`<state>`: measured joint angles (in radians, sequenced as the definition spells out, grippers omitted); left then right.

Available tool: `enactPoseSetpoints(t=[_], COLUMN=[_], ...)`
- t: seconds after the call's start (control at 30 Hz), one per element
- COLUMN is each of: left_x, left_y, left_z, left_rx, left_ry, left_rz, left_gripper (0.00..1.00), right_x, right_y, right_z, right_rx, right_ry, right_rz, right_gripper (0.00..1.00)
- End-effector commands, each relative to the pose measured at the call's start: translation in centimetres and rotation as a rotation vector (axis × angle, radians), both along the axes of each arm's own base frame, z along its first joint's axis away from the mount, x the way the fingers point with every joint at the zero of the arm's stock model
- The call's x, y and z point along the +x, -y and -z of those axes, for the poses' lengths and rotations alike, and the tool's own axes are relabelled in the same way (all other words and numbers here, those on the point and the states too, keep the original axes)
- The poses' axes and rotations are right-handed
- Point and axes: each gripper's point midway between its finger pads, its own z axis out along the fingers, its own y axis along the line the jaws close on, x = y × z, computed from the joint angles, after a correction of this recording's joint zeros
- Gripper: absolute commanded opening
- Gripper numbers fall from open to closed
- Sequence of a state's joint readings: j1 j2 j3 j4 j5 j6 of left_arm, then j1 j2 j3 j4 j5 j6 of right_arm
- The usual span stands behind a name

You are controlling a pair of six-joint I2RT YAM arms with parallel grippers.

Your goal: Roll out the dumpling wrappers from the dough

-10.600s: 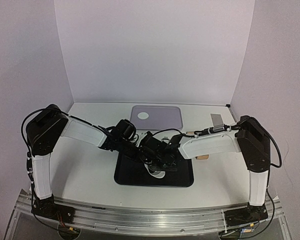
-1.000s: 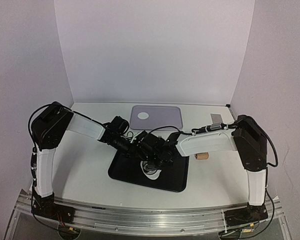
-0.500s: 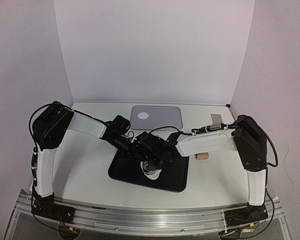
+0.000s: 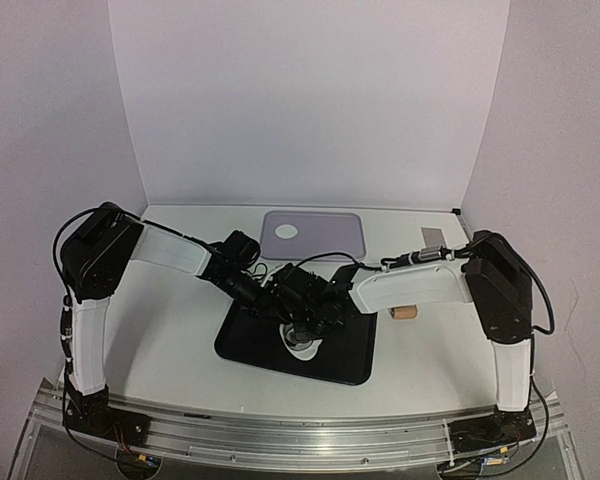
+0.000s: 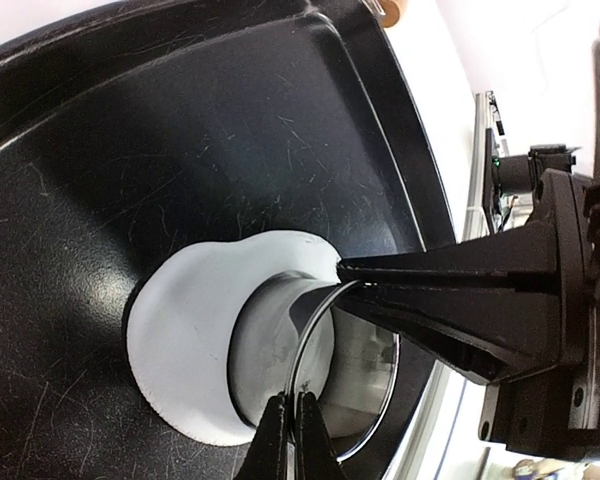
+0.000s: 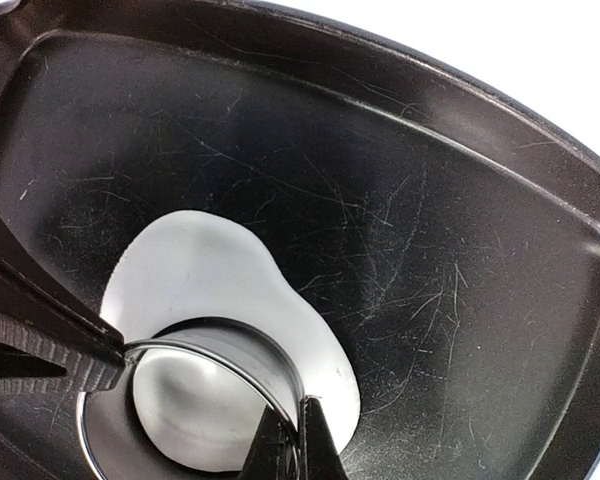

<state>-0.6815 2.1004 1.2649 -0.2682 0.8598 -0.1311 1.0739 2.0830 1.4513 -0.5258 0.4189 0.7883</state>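
A thin irregular sheet of white dough lies on the black tray. A round metal cutter ring stands on the dough. My left gripper is shut on the ring's rim at one side. My right gripper is shut on the rim at the other side. In the right wrist view the dough spreads beyond the ring. In the top view both grippers meet over the dough. One round dumpling wrapper lies on the purple tray.
The purple tray sits at the back of the table. A wooden rolling pin end shows right of the black tray, under the right arm. A small grey item lies at the back right.
Since ten seconds ago the black tray has turned and slid leftward, and both grippers have shifted with it. Over the last second both grippers stay on the cutter; the tray edges slightly left.
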Motion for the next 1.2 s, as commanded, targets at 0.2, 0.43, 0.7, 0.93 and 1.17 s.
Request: enactPoseSetpoints(t=[0.2,0.43,0.7,0.93,1.17], left_x=[-6.1,-7.2,-6.4,-6.9,-6.2], left_y=[-3.8,-6.1,-6.7,-5.0,-3.7], left_z=[5.9,6.6,6.9,8.7,8.1], left_rx=[0.163,0.237,0.265,0.278,0.240], left_ry=[-0.020,-0.169,-0.018,-0.124,-0.143], left_rz=[0.172,0.158,0.210,0.203,0.175], left_gripper=[0.00,0.00,0.00,0.00,0.00], right_x=[0.3,-0.8,-0.6,0.2,1.2], right_y=[-1.3,-2.4,-2.5,-0.2,2.1], right_z=[-0.4,1.5,1.3,1.9,1.9], right_rx=[-0.004,0.055,0.063,0.038,0.015], right_ry=[0.057,0.016,0.037,0.003,-0.008], right_rz=[-0.100,-0.175,-0.203,-0.089,-0.048], right_gripper=[0.00,0.00,0.00,0.00,0.00])
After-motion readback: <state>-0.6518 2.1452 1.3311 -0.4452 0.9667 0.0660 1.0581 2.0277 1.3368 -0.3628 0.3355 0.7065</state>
